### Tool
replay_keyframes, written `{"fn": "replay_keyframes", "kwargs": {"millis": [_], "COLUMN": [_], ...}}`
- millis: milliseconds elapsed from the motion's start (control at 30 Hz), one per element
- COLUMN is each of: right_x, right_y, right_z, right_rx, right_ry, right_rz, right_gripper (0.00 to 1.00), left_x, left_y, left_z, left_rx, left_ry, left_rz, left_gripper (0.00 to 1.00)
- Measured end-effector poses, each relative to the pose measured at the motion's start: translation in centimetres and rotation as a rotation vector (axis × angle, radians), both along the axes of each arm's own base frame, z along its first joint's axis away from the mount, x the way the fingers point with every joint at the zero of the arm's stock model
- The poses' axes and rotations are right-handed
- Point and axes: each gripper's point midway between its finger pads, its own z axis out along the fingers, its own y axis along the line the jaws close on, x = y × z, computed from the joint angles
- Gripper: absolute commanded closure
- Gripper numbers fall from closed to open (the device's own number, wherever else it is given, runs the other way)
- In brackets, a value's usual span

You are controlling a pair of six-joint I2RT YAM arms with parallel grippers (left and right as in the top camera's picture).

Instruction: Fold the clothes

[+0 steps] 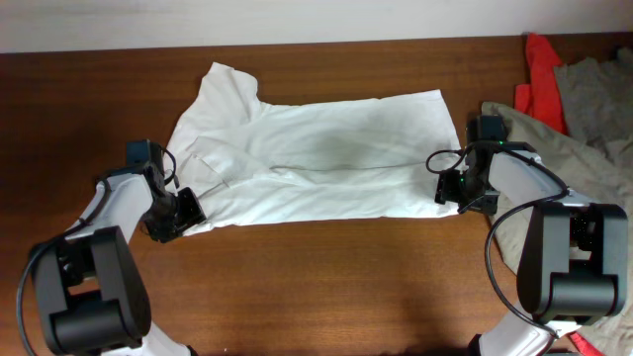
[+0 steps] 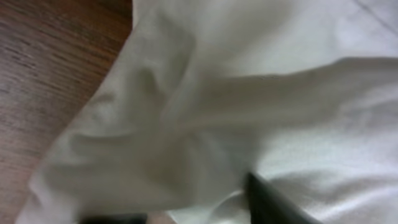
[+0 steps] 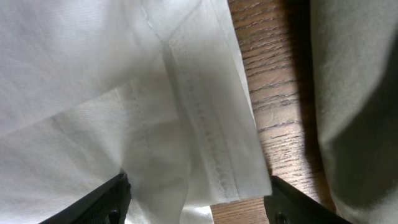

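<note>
Overhead shows the white shirt [image 1: 316, 158] spread flat across the middle of the table [image 1: 326, 297], collar end to the left and hem to the right. A faint crease runs lengthwise through it, and the near half may already be doubled over, though from this height I cannot be sure.

The left gripper [image 1: 183, 213] sits at the shirt's near-left corner and the right gripper [image 1: 453, 188] at its near-right corner. On the right wrist camera the two fingers [image 3: 109, 199] stand wide apart, with the stitched hem [image 3: 211, 124] lying loose between them, not pinched. The left wrist camera is filled with blurred, rumpled white cloth and only slivers of dark finger [image 2: 273, 202], so I cannot tell whether that gripper has the fabric or not.

To the far right a khaki garment [image 1: 593, 109] and a red garment [image 1: 539, 84] lie heaped and unfolded.

I judge the task to be at an early stage. At most one fold is laid in the shirt, both near corners need to be gripped for the next fold, and the heap is untouched.
</note>
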Motion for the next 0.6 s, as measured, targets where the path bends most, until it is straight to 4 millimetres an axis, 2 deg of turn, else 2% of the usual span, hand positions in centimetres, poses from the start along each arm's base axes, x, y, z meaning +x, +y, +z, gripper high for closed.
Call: {"fn": "replay_keyframes", "kwargs": {"millis": [100,267,333,433,500,533,567,600], "right_x": [-0.5,-4.0,-7.2,-10.6,-11.4,-11.4,-11.3,-10.9], "right_y": [0.1,0.6,0.8,1.0,1.0,1.0,0.9,0.9], "right_z": [0.0,0.0,0.2,0.7,1.3,1.5,1.9,2.9], "right_rx": [0.005,0.031,0.038,0.036,0.035,0.034,0.031,0.028], "right_ry": [0.022,0.161,0.289,0.427,0.459,0.454,0.434,0.387], "right_rz": [-0.002,-0.006,-0.028,-0.049,-0.053,-0.054,-0.052,-0.056], "right_gripper": [0.32,0.32,0.31,0.31,0.27,0.24,0.22,0.17], "left_x": [-0.7,-8.7,-10.6,-11.8,-11.9,-11.9,-11.9,-11.8], "left_y": [0.4,1.9,2.3,2.5,2.6,2.6,2.6,2.6], "left_z": [-0.2,1.0,1.6,2.1,2.2,2.3,2.4,2.9], "left_rx": [0.023,0.077,0.074,0.081,0.085,0.086,0.087,0.091], "left_ry": [0.034,0.362,0.442,0.493,0.496,0.494,0.488,0.472], "left_rz": [-0.002,0.014,0.029,0.028,0.026,0.027,0.027,0.029], "left_gripper": [1.00,1.00,1.00,1.00,1.00,0.96,0.79,0.56]}}
